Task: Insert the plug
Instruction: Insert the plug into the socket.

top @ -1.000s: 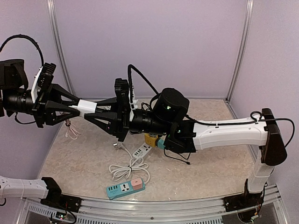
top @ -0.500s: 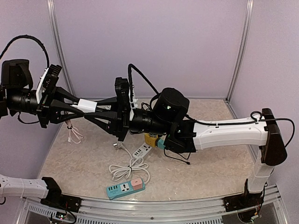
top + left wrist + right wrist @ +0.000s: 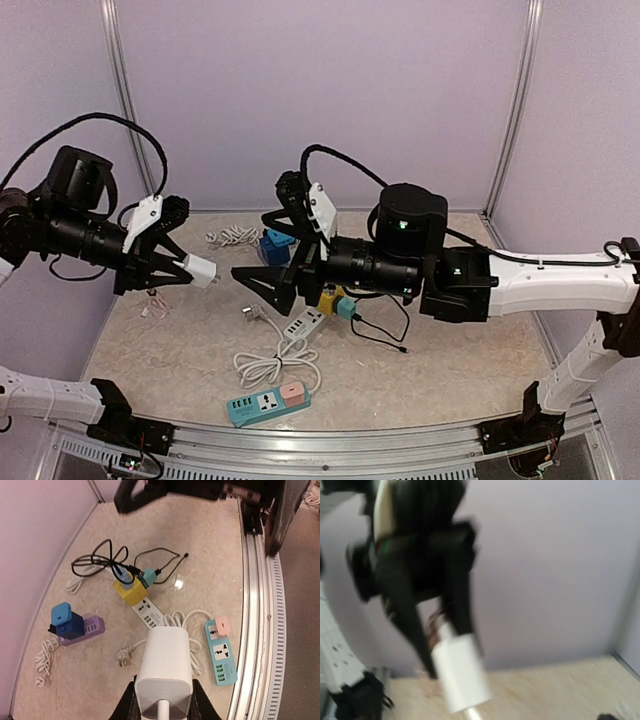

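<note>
1. Your left gripper point(image 3: 190, 272) is clamped on the white plug point(image 3: 203, 270). It holds the plug in the air over the 9 o'clock side of the table point(image 3: 450, 370), with the plug's free end pointing toward 3 o'clock.
2. In the left wrist view the white plug point(image 3: 164, 672) sits squarely between the two fingers of the left gripper point(image 3: 164, 702), and a short white stub shows at its near end.
3. Your right gripper point(image 3: 250, 247) is in the air at 3 o'clock from the plug. Its fingers are spread wide with nothing between them, and it is clear of the plug.
4. The right wrist view is blurred. You can make out the left gripper point(image 3: 440, 645) and the white plug point(image 3: 460, 677) against the wall.
5. The teal power strip point(image 3: 268, 403), which has a pink adapter at one end, lies flat near the 6 o'clock edge of the table. From the plug it is at about 5 o'clock.
6. The white power strip point(image 3: 303, 324) lies near the table's middle, with a yellow adapter point(image 3: 322, 298) at its 1 o'clock end.
7. In the left wrist view a purple power strip point(image 3: 90, 627) carries a blue adapter point(image 3: 67, 620). It lies at 11 o'clock from the white power strip.
</note>
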You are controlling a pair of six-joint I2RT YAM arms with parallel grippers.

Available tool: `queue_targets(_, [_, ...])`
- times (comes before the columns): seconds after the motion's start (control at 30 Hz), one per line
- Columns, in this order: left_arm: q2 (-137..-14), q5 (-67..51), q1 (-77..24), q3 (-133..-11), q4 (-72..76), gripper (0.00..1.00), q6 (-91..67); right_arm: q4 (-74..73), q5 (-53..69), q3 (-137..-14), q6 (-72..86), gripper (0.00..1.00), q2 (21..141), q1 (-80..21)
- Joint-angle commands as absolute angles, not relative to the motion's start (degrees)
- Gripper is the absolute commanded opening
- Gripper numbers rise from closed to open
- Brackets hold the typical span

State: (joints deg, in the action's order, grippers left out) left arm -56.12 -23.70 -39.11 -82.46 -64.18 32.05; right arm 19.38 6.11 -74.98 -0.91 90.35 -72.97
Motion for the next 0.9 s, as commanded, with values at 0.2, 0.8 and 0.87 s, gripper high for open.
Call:
queue_targets(0.2, [-71.69,-9.63,-48.69,-69.22,-72.51,0.0,30.35,3.3,-17.31,-59.07,9.34,1.0,72.54,-72.96])
queue_targets(0.8, [-89.87,-9.27,-65.59,-66.59,-62.03,0.0,18.78,5.45,-26.42,-39.03,13.43,1.0,52.22,-72.97])
queue_targets(0.87, [-90.67,-8.14,-67.21,-66.98,-61.52,0.0,18.28,5.36,-26.74,-38.01,13.8,1.0,50.36,-72.98])
